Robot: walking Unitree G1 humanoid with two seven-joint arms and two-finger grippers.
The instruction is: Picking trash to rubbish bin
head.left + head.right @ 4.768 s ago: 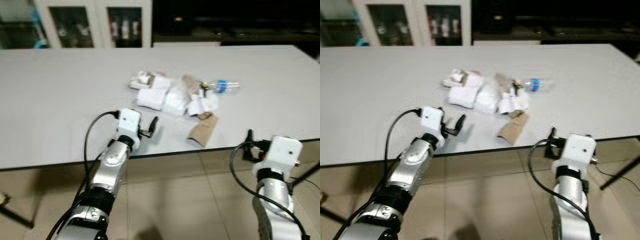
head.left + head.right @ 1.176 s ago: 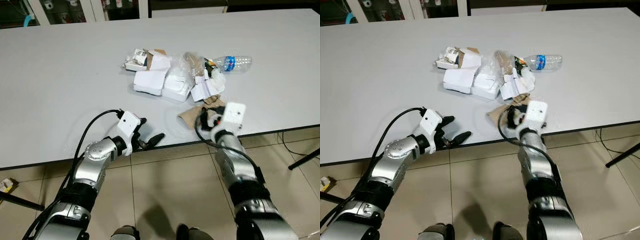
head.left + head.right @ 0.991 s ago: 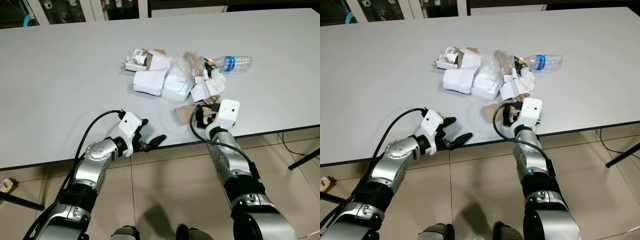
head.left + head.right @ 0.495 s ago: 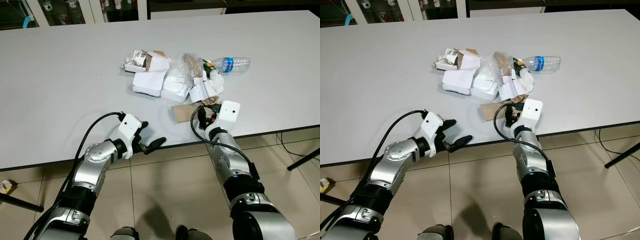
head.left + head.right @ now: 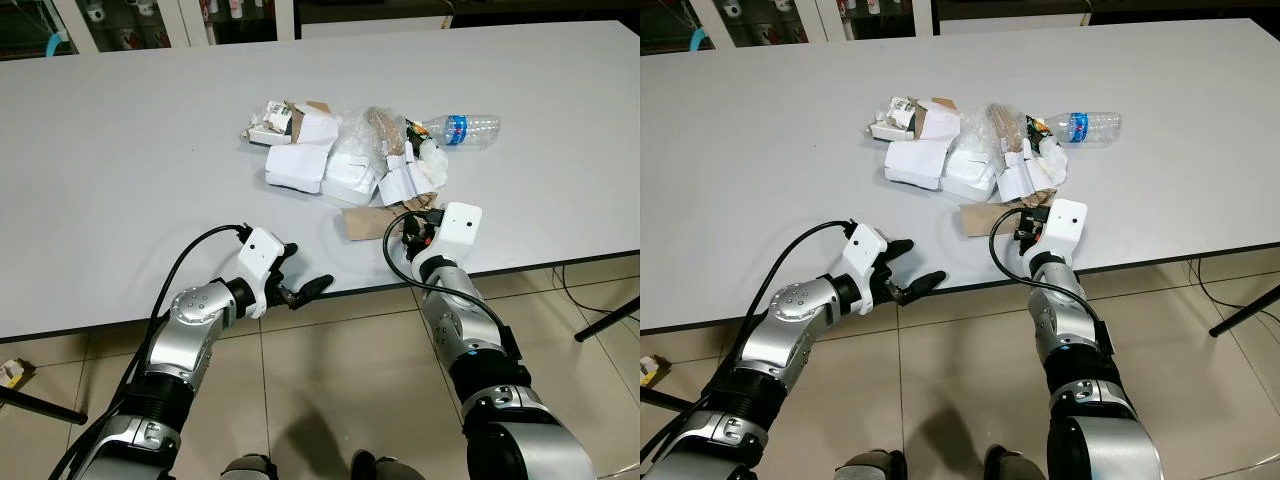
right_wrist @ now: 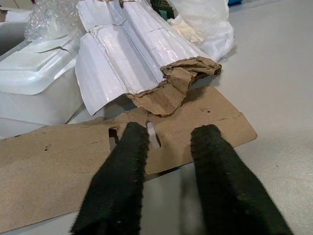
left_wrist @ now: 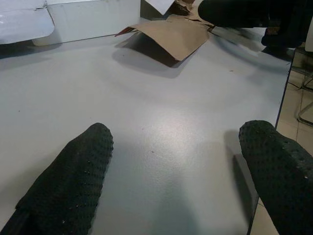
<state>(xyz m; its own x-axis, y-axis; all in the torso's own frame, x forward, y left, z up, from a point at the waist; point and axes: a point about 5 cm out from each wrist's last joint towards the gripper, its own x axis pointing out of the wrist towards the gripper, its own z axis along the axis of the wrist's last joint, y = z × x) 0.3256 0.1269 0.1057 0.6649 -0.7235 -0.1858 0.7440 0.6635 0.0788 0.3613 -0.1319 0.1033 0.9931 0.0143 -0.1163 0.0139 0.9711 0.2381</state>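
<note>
A large white table [image 5: 120, 150] is being used as the resting place for a heap of trash [image 5: 345, 155] near its front edge: white foam boxes [image 5: 300, 165], crumpled clear plastic, a plastic bottle [image 5: 465, 127] and a flat brown cardboard piece [image 6: 58, 171]. The right gripper [image 6: 168, 147] is being held directly at the cardboard's near edge, its two black fingers [image 6: 122, 171] slightly parted over it, nothing being clamped. The left gripper [image 5: 295, 285] is being held at the table edge, well apart from the heap, its fingers [image 7: 73, 176] spread wide on nothing. The far side of the heap is being hidden by the boxes, and the right fingertips are being obscured in the head views by the wrist housing.
</note>
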